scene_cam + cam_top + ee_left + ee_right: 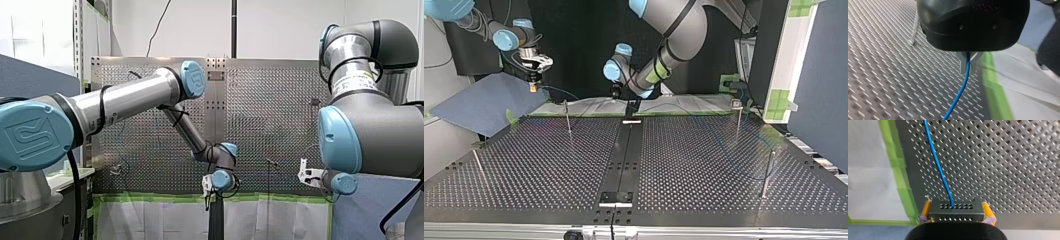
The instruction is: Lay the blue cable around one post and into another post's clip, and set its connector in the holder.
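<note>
Our right claw (956, 206) is clenched on the connector (958, 214), a yellow pad on each side, held up just past the tabletop's (549, 165) far edge near its left corner in the top view. The cable (938, 170) runs out of the connector over the tabletop. Our left claw (968, 61) is pinched on the cable at the middle of that far edge. Slack lies near the right-edge post (768, 172).
</note>
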